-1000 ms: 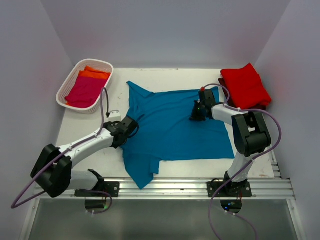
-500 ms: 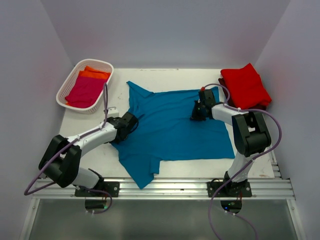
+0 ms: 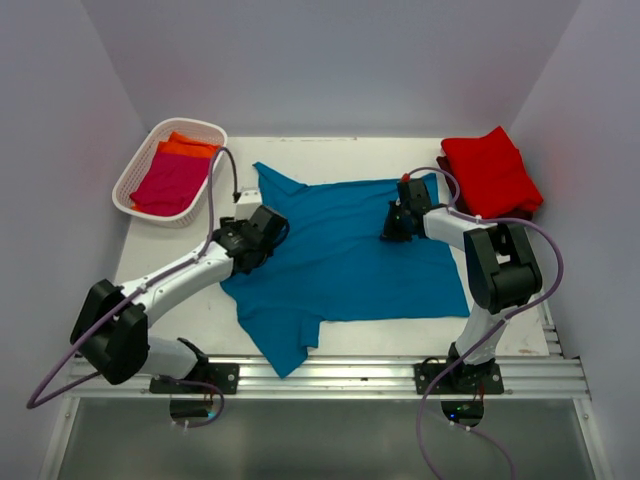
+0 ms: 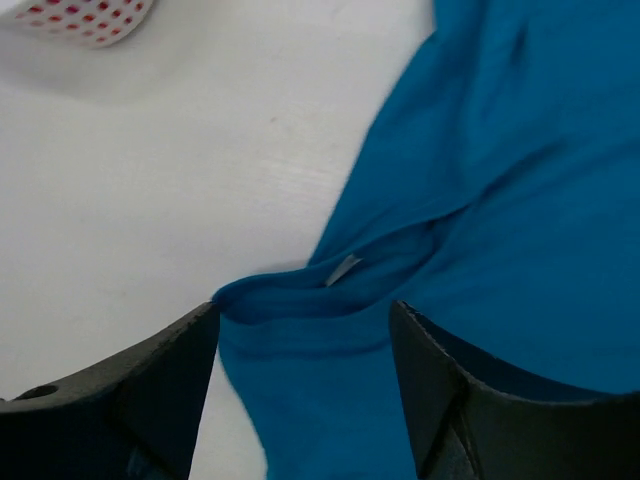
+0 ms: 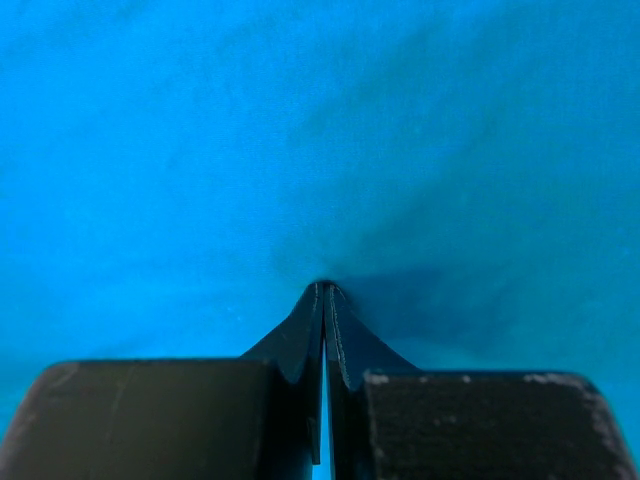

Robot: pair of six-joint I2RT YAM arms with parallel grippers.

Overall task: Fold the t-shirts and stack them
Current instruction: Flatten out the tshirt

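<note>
- Our teal shirt [image 3: 350,265] lies flat across the table [image 3: 330,150], collar left, hem right.
- Our left gripper [image 3: 262,232], jaws spread, straddles the collar edge, so it is nearest.
- Slightly farther right, our right gripper [image 3: 393,225] sits pressed together on the cloth.

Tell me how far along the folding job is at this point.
Done: a folded red stack sits at the far right corner of the table. In hand: the teal t-shirt lies spread flat, not yet folded; the left claw is open over its rumpled left edge, the right claw shut with its tips on the cloth. Left: folding it, plus the magenta t-shirt and orange t-shirt waiting in the white basket.
</note>
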